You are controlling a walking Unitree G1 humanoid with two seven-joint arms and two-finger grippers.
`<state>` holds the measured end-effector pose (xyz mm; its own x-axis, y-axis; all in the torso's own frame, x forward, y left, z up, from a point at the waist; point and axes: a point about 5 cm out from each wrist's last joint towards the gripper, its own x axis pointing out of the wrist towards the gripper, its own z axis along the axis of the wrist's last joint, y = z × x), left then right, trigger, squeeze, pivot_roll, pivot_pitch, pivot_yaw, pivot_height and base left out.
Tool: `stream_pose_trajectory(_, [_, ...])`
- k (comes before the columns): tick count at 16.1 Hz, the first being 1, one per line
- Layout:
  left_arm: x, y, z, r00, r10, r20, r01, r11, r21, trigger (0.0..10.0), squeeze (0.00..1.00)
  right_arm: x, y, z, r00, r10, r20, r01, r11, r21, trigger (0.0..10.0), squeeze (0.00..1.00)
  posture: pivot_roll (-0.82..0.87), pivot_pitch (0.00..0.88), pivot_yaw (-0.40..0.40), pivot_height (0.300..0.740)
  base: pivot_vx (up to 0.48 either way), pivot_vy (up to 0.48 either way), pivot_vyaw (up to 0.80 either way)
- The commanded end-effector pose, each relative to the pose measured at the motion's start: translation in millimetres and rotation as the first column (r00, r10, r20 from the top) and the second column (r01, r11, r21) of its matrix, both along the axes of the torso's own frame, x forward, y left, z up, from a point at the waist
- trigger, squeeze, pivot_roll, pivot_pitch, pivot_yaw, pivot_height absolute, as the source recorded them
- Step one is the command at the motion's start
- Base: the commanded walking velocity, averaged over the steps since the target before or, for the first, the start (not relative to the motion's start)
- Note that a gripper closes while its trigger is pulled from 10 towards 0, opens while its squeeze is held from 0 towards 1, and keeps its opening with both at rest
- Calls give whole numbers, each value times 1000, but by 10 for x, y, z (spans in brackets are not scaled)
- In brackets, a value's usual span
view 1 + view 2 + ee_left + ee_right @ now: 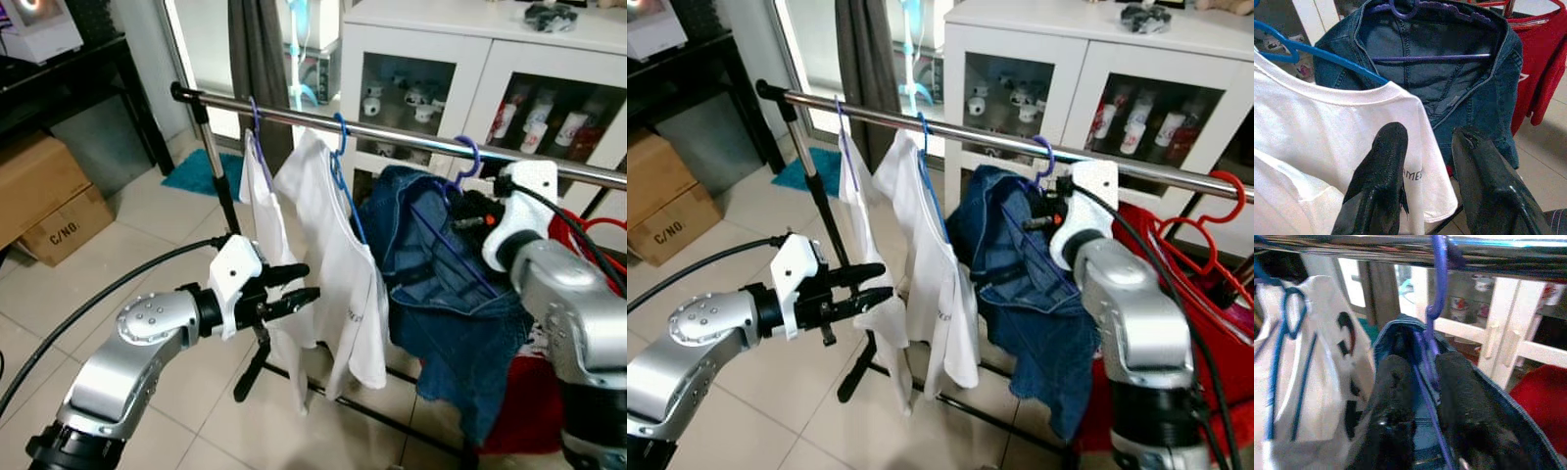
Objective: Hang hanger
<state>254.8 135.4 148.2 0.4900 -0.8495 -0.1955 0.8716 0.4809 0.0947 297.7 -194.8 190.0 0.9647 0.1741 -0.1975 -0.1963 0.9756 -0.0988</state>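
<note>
A purple hanger (468, 157) carrying a denim jacket (441, 284) has its hook over the steel rail (392, 134) of a clothes rack. My right gripper (470, 211) is raised just below the rail and shut on this hanger's neck. In the right wrist view the purple hanger's stem (1432, 347) runs between the two fingers, and its hook (1438, 279) sits on the rail (1352, 247). My left gripper (294, 286) is open and holds nothing. It hovers at mid-height, beside the middle of a white shirt (260, 186).
A white T-shirt (333, 235) on a blue hanger (340, 157) hangs between the white shirt and the jacket. A red garment (1205, 294) on a red hanger (1225, 211) hangs at the right. A white cabinet (431, 59) stands behind the rack, with cardboard boxes (44, 196) at the left.
</note>
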Motion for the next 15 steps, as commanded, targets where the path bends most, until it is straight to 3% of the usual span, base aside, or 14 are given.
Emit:
stream_pose_trajectory(1, [1,-2,6,1000,-4,10,4,1000,14,10000,0,-33,-12,50,1000,14,9,-14,1000,5,10000,1000,-46,18,59,740,0,0,0])
stream_pose_trajectory(3, [5,8,6,1000,-3,10,2,1000,14,10000,0,-122,-27,73,999,50,-8,-50,999,-5,10000,1000,-50,19,63,740,0,0,0])
stream_pose_trajectory(7, [18,-10,10,1000,-9,11,9,1000,10,10000,0,-135,-82,71,999,15,-36,-15,1000,1,10000,1000,-57,18,67,740,0,0,0])
stream_pose_trajectory(11, [18,-21,10,1000,-3,14,2,1000,7,10000,0,0,-17,16,999,0,-48,0,1000,-11,10000,1000,-52,14,49,740,0,0,0])
stream_pose_trajectory(14, [13,-14,6,1000,5,14,-6,1000,7,10000,0,132,37,12,1000,-12,4,12,999,-42,10000,976,-52,15,46,740,0,0,0])
stream_pose_trajectory(15, [10,-16,7,1000,7,15,-7,1000,6,10000,0,189,75,11,1000,0,27,1,999,-52,10000,0,-50,14,43,740,0,0,0])
